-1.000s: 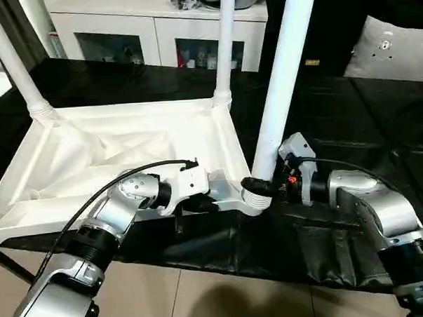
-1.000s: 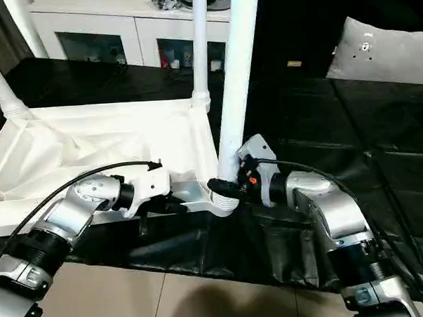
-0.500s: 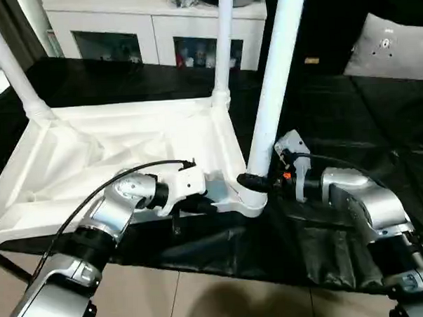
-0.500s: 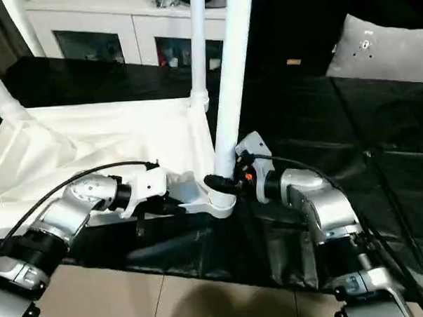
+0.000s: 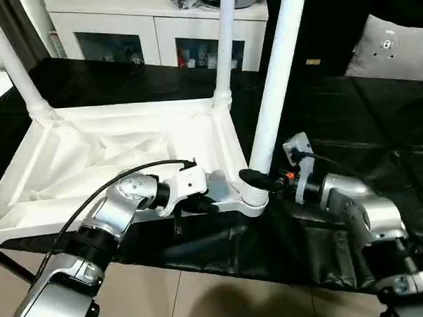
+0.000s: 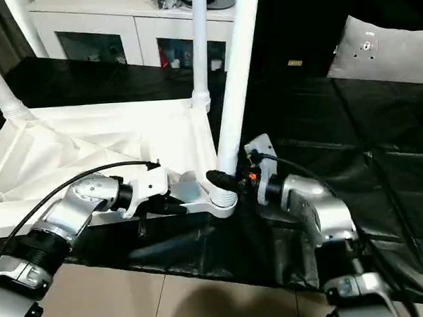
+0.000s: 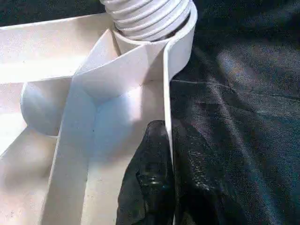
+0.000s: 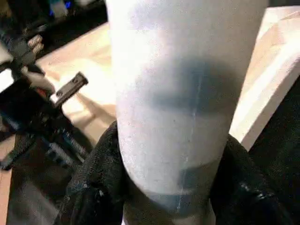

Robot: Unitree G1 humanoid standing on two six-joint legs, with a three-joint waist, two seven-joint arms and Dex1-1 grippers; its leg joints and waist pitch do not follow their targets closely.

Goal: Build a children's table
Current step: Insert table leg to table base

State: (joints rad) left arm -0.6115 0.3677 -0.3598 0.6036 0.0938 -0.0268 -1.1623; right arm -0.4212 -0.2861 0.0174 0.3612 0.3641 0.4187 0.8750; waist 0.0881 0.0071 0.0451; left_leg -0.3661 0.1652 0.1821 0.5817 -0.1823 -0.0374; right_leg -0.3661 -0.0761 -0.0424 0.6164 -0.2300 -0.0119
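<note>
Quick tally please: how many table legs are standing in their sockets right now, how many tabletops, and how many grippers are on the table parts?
Table legs standing in sockets: 3, far left, far middle, near
Tabletops: 1, upside down
Grippers on parts: 2, left gripper on the tabletop rim, right gripper around the near leg
Total: 6

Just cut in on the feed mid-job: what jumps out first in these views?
The white table top lies upside down on the black mat, ribbed side up, with three legs in its corner sockets. The nearest leg stands in the near corner socket, and the right gripper clasps it just above the threaded base. The left gripper pinches the top's near rim beside that socket.
</note>
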